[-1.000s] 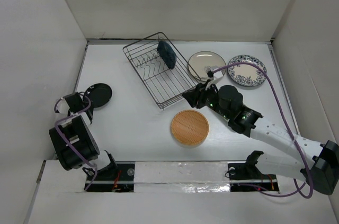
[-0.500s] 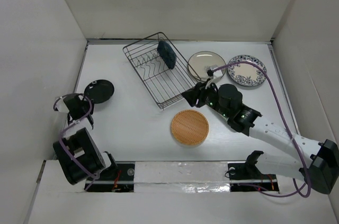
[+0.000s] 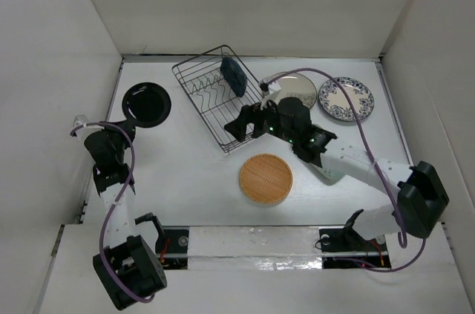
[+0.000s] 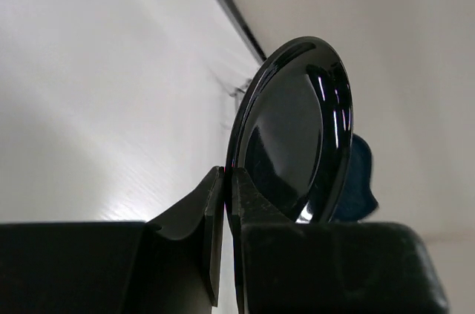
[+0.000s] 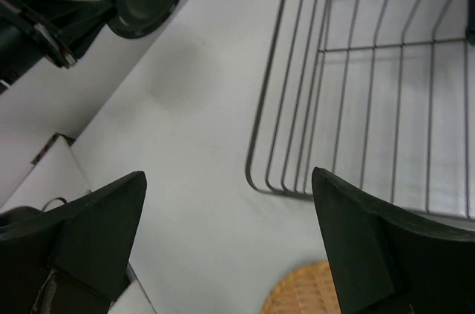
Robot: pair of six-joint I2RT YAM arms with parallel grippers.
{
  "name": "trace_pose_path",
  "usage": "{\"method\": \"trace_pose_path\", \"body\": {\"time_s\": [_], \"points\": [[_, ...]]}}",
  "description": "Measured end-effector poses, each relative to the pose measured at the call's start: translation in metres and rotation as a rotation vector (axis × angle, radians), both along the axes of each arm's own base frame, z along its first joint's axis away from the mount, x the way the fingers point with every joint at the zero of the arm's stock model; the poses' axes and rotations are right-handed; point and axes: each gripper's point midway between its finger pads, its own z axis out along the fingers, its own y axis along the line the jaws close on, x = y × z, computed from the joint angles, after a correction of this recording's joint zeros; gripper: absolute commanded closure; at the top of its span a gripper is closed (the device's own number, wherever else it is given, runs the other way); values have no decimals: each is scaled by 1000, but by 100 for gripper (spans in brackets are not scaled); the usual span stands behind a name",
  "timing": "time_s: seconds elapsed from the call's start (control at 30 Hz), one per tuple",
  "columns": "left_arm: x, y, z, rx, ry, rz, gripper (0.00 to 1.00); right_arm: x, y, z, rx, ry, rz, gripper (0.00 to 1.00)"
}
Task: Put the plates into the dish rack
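The white worktop (image 3: 193, 173) carried everything. The dish rack (image 3: 199, 110) sat at the far middle with only the dark blue leaf-shaped plate (image 3: 233, 75) standing on edge among its prongs, so the loading looked barely begun.

The right gripper (image 3: 237, 127) hung over the rack's near corner, jaws spread wide and empty. The left gripper (image 4: 226, 188) had its jaws clenched on the rim of a glossy dark round plate (image 3: 146, 104) at the far left, well apart from the rack.

Three plates lay flat, waiting: the orange woven plate (image 3: 266, 178) near the rack, the blue floral plate (image 3: 346, 99) far right, and the beige plate (image 3: 300, 85) between it and the rack.

The right arm and its cable covered much of the beige plate. A further dish, pale green, showed partly under the right arm. The dark plate cleared the worktop.
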Motion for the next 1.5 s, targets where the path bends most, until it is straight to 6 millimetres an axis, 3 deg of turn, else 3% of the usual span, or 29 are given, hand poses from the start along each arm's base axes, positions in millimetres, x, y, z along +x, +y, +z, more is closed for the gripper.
{"method": "trace_pose_path", "body": {"time_s": [0.27,0.4,0.47,0.53,0.6,0.63,0.73,0.8,0.83,0.9,0.93,1.03,1.3,1.4,1.5], "points": [[4,-84,46,76,-110,-318,100,48,69,40,77,-32,73,0],[1,-124,61,93,-156,-480,100,71,81,42,86,-25,84,1],[-1,-137,63,92,-166,-538,100,80,79,39,86,-15,80,5],[-2,-147,61,86,-166,-586,100,85,74,34,84,5,77,20],[-3,-157,60,72,-170,-635,100,90,70,33,92,21,77,44],[-3,-161,59,67,-172,-655,100,90,69,33,97,27,80,71],[-3,-169,54,60,-155,-689,100,91,67,36,123,49,85,100],[-1,-171,51,53,-139,-700,90,93,65,37,129,51,83,100],[0,-171,50,53,-132,-704,79,95,63,36,130,59,80,100],[2,-172,51,56,-128,-714,67,99,58,35,128,61,70,100],[2,-173,53,58,-129,-721,57,102,56,36,128,59,65,100],[3,-176,65,92,-136,-738,42,116,43,37,109,55,24,100],[-4,-199,100,318,-162,-755,38,195,-2,82,-15,-179,-255,100],[-19,-212,104,407,-179,-768,37,217,-5,89,-116,-270,-347,100],[-31,-216,114,477,-223,-769,37,233,-2,83,-241,-348,-414,100]]}}
